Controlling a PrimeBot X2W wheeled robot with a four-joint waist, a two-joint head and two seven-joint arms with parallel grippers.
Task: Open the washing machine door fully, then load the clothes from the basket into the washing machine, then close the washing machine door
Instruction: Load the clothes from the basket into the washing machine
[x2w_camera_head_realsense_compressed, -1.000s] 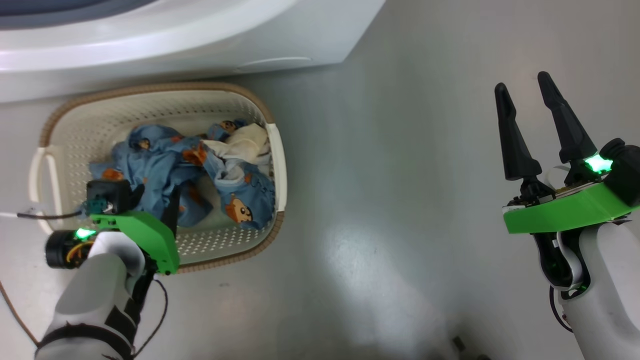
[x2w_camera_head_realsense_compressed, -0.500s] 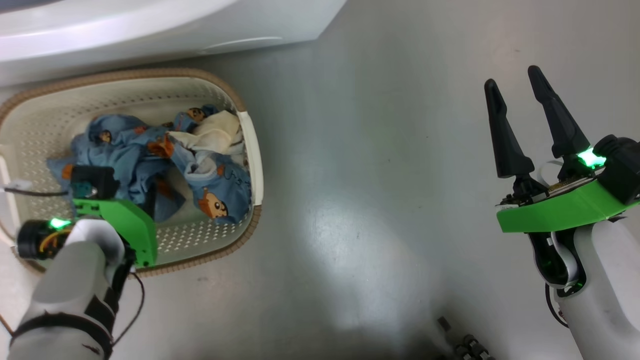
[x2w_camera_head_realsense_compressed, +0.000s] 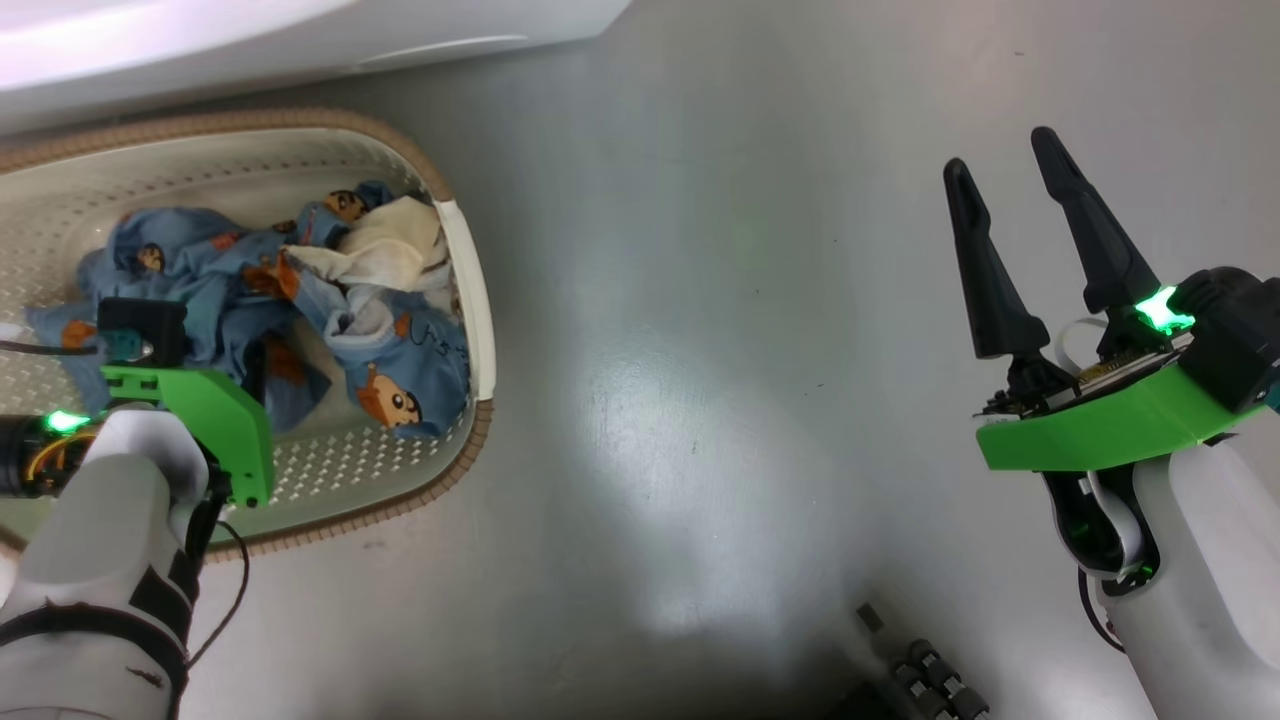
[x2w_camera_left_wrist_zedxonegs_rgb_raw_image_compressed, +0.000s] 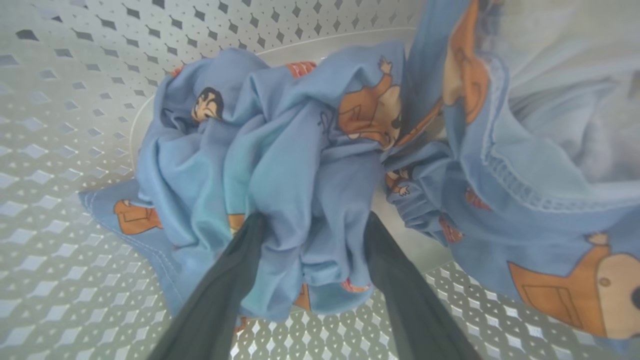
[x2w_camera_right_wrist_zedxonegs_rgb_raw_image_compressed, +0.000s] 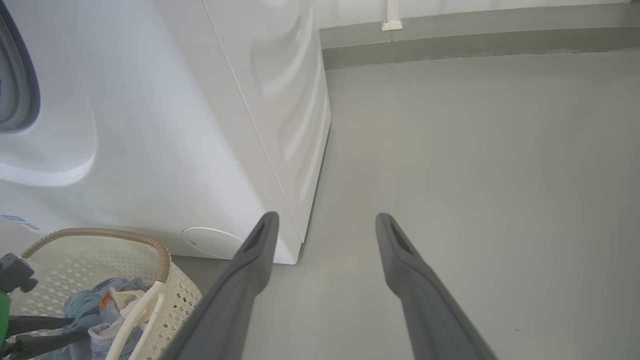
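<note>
The left gripper (x2w_camera_left_wrist_zedxonegs_rgb_raw_image_compressed: 314, 222) is down inside the basket (x2w_camera_left_wrist_zedxonegs_rgb_raw_image_compressed: 60, 150), released, its two dark fingers spread wide on either side of a bunched fold of the clothes (x2w_camera_left_wrist_zedxonegs_rgb_raw_image_compressed: 300, 150). The clothes are light blue fabric printed with orange-brown cartoon bears, crumpled in a heap on the basket's perforated bottom, with a cream-white piece lying at the heap's right edge. The basket is cream plastic with a brown woven-look rim and stands on the grey floor (x2w_camera_head_realsense_compressed: 700, 350). Well apart to the right, the right gripper (x2w_camera_head_realsense_compressed: 1000, 150) hangs over bare floor, fingers parted and grasping nothing. Just behind the basket stands the white washing machine (x2w_camera_right_wrist_zedxonegs_rgb_raw_image_compressed: 200, 125), a small round cover (x2w_camera_right_wrist_zedxonegs_rgb_raw_image_compressed: 212, 242) low on its front
</note>
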